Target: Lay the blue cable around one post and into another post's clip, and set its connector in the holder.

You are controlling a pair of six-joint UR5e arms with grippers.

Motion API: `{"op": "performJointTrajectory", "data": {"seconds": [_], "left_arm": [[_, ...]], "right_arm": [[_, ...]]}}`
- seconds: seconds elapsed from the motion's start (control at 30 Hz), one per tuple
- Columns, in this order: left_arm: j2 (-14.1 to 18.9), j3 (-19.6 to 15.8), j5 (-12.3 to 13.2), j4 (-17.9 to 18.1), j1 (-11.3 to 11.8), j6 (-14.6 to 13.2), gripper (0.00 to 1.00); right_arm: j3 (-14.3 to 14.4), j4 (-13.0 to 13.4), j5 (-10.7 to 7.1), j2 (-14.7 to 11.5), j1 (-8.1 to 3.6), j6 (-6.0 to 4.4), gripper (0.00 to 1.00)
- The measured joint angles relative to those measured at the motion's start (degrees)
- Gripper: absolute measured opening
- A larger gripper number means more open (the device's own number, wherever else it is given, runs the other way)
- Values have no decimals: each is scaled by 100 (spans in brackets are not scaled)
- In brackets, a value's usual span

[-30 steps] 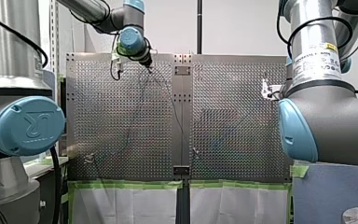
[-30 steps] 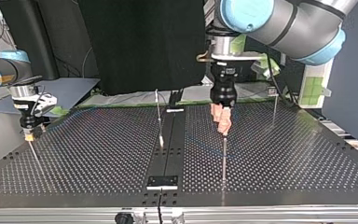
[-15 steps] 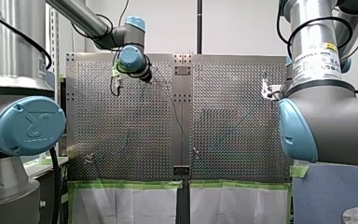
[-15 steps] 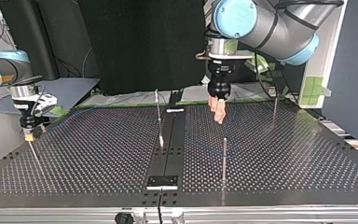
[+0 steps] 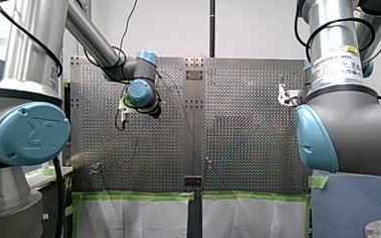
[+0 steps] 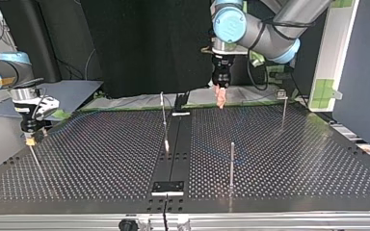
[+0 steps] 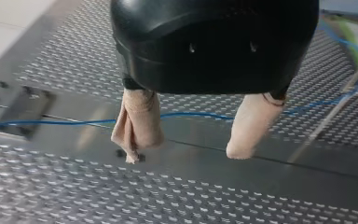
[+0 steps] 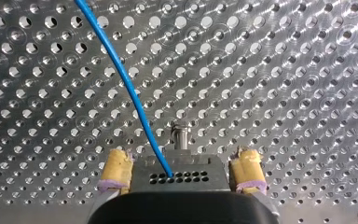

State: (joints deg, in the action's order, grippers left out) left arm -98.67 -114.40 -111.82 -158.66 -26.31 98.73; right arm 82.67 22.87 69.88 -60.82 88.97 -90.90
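Blue cable [image 7: 200, 114]: lies flat across the perforated table [image 7: 121, 205], crossing its plain centre strip beneath my left gripper. In the right wrist view it runs up to my right gripper.
My left gripper [image 7: 186, 154]: hangs above the table with its beige pads spread apart, nothing between them.
My right gripper [image 8: 181, 158]: sits over a post; I cannot tell its grip.
Thin post [image 6: 231, 163]: stands free, well apart from both grippers.

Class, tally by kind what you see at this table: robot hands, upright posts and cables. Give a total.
Hands: 2, left hand and right hand
Posts: 4
Blue cable: 1
Total: 7
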Motion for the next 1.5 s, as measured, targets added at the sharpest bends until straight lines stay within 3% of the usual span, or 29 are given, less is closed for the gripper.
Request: {"op": "performJointTrajectory", "data": {"seconds": [0.33,1.5], "left_arm": [[-379,-498,-7,497,14,22,100],[-394,-2220,-28,2224,34,93,100]], "right_arm": [[1,-1,1,-1,-22,0,99],[8,-8,0,50,-32,0,99]]}}
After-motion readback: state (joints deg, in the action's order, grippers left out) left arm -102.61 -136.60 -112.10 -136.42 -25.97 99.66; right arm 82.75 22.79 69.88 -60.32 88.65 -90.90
